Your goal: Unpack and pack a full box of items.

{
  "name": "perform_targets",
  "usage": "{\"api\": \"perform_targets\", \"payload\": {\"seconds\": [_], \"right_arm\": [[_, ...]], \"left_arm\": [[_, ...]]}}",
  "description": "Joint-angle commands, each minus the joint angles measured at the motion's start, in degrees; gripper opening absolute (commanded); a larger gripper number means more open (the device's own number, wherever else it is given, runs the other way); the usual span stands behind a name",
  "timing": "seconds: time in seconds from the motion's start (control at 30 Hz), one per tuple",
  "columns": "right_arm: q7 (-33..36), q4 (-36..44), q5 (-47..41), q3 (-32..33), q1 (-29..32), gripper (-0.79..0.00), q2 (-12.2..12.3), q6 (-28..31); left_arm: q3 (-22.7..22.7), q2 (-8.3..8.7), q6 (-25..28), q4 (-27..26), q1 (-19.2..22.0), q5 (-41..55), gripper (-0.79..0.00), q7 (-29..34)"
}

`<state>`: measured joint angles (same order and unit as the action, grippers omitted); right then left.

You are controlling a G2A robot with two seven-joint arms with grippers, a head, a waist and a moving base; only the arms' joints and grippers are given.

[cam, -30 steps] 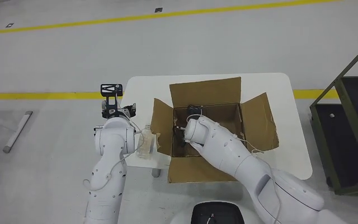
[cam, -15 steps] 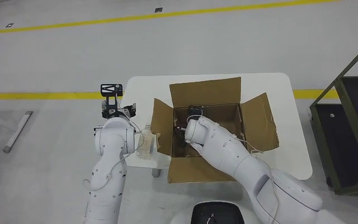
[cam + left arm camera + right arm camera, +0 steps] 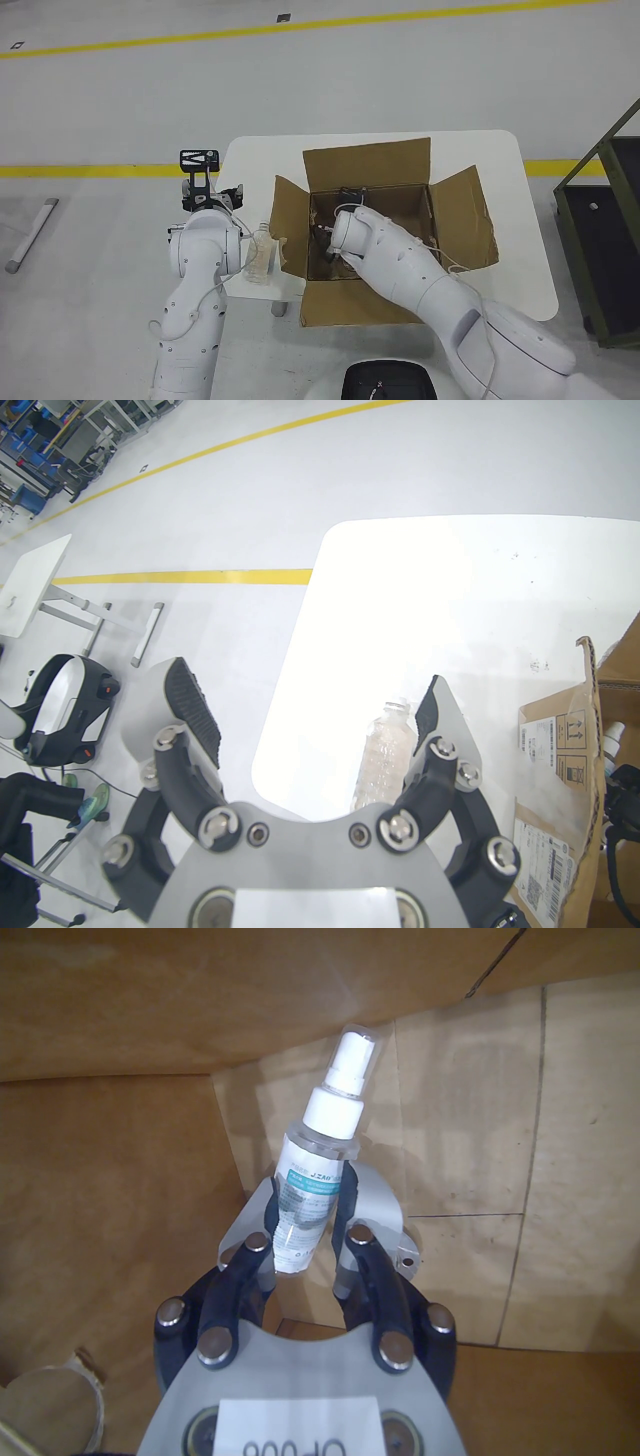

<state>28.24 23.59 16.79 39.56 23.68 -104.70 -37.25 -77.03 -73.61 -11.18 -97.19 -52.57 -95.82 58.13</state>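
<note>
The box (image 3: 368, 162) is plain brown corrugated cardboard. It sits at the middle of the top view on a smooth white table (image 3: 480, 150) with rounded corners, all four flaps splayed outward. Its inner walls are creased and its floor is made of overlapping panels. Low in one wall is a hand hole (image 3: 55, 1403) with a frayed edge, though only part of it shows. A ribbed, clear plastic water bottle (image 3: 260, 255) lies on its side left of centre in the top view, just beside the box's left flap and near the table's edge. A dark metal rack (image 3: 600, 230) stands on the floor at the right edge of that view. My right gripper (image 3: 310, 1193) is down inside the box, with the walls close around it. It is clamped on a slim clear spray bottle (image 3: 320, 1153) that has a white pump, a transparent cap and a teal-banded label. The pads press the labelled body and the nozzle tilts away from my wrist. My left gripper (image 3: 310, 690) hangs at the left of the top view, off the table's left end, its ridged black pads spread wide and holding nothing.
</note>
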Motion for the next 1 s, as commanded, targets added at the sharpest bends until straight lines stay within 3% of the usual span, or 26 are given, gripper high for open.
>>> {"api": "perform_targets", "payload": {"seconds": [0.0,0.3,0.4,0.5,0.6,0.63,0.67,0.77,0.97], "right_arm": [[0.43,0.26,0.65,0.05,0.04,-0.785,0.11,-0.02],[4.81,3.03,5.52,0.30,0.40,-0.785,1.84,-0.92],[6.04,5.31,7.28,0.90,0.88,-0.730,2.89,-1.55],[6.90,9.18,9.61,1.42,2.03,-0.634,4.06,-2.86],[8.13,13.70,11.67,2.21,4.03,-0.406,5.35,-3.62],[8.58,15.02,12.47,2.45,4.76,-0.157,5.79,-3.96],[9.17,16.34,13.27,2.64,5.46,0.000,6.20,-4.37],[10.60,20.24,15.58,3.28,7.49,0.000,7.33,-5.61],[10.60,20.24,15.58,3.28,7.49,0.000,7.33,-5.61]], "left_arm": [[0.00,0.00,0.00,0.00,0.00,0.00,0.000,0.00],[0.00,0.00,0.00,0.00,0.00,0.00,0.000,0.00],[0.00,0.00,0.00,0.00,0.00,0.00,0.000,0.00],[0.00,0.00,0.00,0.00,0.00,0.00,0.000,0.00],[0.00,0.00,0.00,0.00,0.00,0.00,0.000,0.00],[0.00,0.00,0.00,0.00,0.00,0.00,0.000,0.00],[0.00,0.00,0.00,0.00,0.00,0.00,0.000,0.00],[0.00,0.00,0.00,0.00,0.00,0.00,0.000,0.00],[0.00,0.00,0.00,0.00,0.00,0.00,0.000,0.00]]}}
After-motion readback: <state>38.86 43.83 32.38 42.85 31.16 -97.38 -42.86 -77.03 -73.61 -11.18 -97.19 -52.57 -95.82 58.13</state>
